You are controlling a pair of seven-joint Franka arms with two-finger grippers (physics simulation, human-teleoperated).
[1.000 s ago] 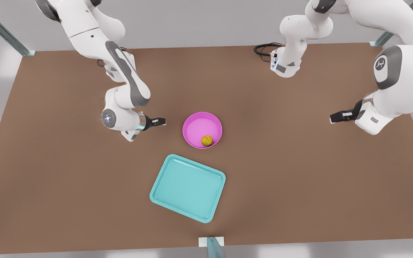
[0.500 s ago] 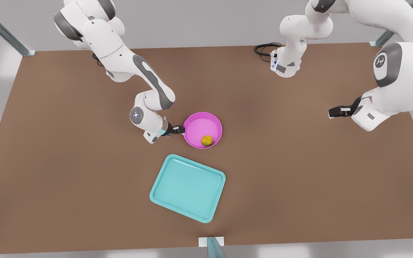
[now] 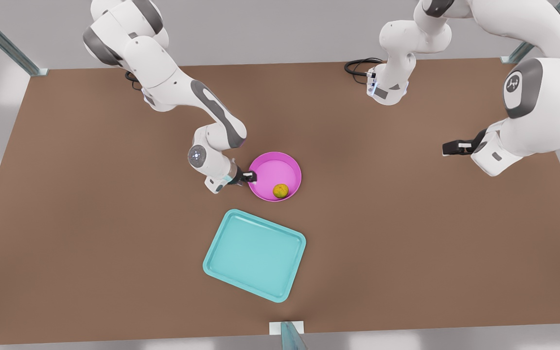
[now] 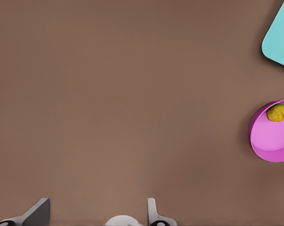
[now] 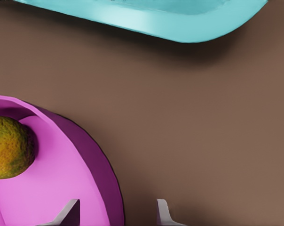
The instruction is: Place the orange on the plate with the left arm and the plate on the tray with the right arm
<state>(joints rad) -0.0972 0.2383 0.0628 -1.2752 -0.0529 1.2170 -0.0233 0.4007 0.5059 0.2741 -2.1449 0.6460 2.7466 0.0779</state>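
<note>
The orange [image 3: 280,190] lies inside the pink plate [image 3: 271,167], near its rim on the tray side. The teal tray [image 3: 254,255] rests flat on the brown table, closer to the front edge than the plate. My right gripper [image 3: 250,176] is at the plate's rim on the front view's left. It is open, and its fingers [image 5: 69,213] straddle the plate's wall [image 5: 104,188], with the orange [image 5: 8,148] and tray [image 5: 156,19] beyond. My left gripper [image 3: 447,148] hangs open far off at the front view's right, and from there I see the plate [image 4: 273,141], orange [image 4: 278,113] and tray [image 4: 280,42].
A black cable [image 3: 358,65] coils at the table's far edge beside an arm base [image 3: 389,82]. Metal frame posts stand at the far corners, and another post [image 3: 289,335] stands at the front edge. Bare brown table surrounds the tray.
My right gripper has travelled toward the plate and reached its rim. The left arm has drifted slightly back. Orange, plate and tray have stayed put.
</note>
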